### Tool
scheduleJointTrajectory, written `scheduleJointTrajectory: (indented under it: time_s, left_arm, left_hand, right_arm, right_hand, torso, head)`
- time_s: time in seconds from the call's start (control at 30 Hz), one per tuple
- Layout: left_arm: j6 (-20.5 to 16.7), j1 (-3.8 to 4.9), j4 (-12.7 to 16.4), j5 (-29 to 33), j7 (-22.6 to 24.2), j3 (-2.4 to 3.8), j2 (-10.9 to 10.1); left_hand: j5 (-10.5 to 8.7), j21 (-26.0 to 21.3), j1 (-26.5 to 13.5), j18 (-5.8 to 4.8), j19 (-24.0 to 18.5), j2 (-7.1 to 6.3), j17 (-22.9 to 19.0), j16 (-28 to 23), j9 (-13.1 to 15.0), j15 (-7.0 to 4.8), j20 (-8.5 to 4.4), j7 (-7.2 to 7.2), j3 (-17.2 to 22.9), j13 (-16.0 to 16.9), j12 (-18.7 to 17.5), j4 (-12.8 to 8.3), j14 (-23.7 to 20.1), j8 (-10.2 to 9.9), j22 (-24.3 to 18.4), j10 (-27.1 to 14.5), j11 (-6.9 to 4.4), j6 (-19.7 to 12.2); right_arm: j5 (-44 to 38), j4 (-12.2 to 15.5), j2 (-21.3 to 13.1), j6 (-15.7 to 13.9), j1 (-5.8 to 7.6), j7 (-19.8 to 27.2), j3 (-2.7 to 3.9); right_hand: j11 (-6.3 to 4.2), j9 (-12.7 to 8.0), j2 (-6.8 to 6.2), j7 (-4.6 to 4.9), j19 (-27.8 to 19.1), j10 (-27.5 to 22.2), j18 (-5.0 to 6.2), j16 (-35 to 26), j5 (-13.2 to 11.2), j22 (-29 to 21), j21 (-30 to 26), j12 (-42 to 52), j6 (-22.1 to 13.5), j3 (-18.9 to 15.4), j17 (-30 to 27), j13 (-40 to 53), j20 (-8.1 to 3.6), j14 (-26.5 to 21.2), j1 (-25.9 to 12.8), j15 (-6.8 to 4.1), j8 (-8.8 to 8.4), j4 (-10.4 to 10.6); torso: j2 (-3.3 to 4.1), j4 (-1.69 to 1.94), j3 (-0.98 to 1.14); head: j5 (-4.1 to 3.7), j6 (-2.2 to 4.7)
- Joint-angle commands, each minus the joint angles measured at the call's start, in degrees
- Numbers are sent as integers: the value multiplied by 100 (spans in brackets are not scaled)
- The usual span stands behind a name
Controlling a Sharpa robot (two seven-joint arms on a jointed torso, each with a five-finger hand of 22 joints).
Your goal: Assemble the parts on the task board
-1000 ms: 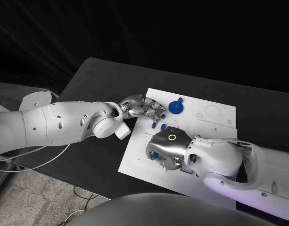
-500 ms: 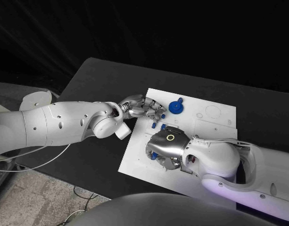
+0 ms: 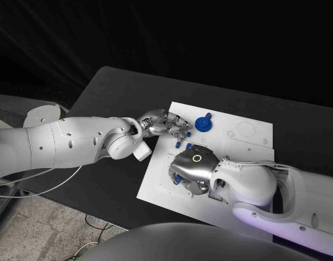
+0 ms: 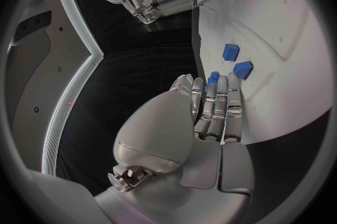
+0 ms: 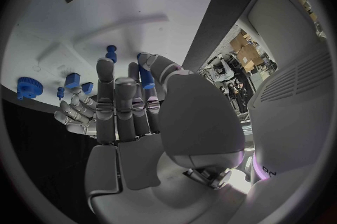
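1. Head view: the white rectangular task board (image 3: 240,142) lies mid-table. The silver left hand (image 3: 160,124) rests at its 9 o'clock edge. The silver right hand (image 3: 191,173) hovers palm-down over the board's 7 o'clock quarter.

2. Right hand: the right wrist view shows a slim blue peg (image 5: 146,77) between thumb and fingers; judged gripped. Other small blue parts lie on the board: a round blue gear-like part (image 3: 203,124) toward 11 o'clock, two small blue block-shaped parts (image 4: 235,60) by the left fingertips, and a small blue pin (image 5: 111,52) ahead of the right hand.

3. Left hand: fingers extended close together, tips (image 4: 213,79) touching something blue. Whether it grips this or merely touches it, I cannot tell.

4. Risks, as judgement:
   - The peg is held near its end and could tilt and jam at its hole.
   - The hands work near each other; a sweep by either could strike the other or scatter the loose blocks.
   - Pressing down could shift the board if the left hand does not steady it.

5. Hidden or unclear: the target hole under the right palm; the peg's lower end; the blue piece at the left fingertips.
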Motion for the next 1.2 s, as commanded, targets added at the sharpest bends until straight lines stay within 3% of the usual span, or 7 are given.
scheduleJointTrajectory:
  time_s: [0.03,0.6,1.2]
  left_arm:
    - [178,-36,8,-34,-162,-26,20]
    - [201,-38,-4,-34,-196,-27,36]
    - [230,-40,-1,-34,-230,-28,41]
  left_hand:
    - [14,-28,-10,-68,-3,32,-2,35,-9,35,30,11,11,-7,19,23,11,24,121,-2,45,-39]
    - [12,-29,-13,-68,-4,34,-3,36,-10,36,30,12,11,-9,20,23,9,25,120,-2,46,-40]
    - [11,-32,-18,-69,-6,37,-4,37,-12,37,31,12,12,-13,22,23,5,26,120,-3,47,-41]
  right_arm:
    - [-31,-14,-1,76,-9,-82,-7]
    - [225,-37,17,34,-9,25,-8]
    - [137,-118,112,18,-10,6,-8]
  right_hand:
    - [-1,-2,-37,156,-24,-60,72,-28,8,184,-25,-5,122,-37,-3,14,3,-28,-19,6,-28,-4]
    - [0,-23,19,126,-3,-222,69,13,-348,178,-12,137,144,-107,26,134,22,-1,-72,5,-58,27]
    - [-1,-23,24,124,-3,-230,71,9,-373,176,-23,152,152,-110,17,145,23,-3,-68,6,-58,26]
  torso:
    - [-3,-7,-2]
    - [-5,-5,1]
    - [3,-2,-2]
  head:
    - [4,0]
    - [-8,0]
    - [-19,0]
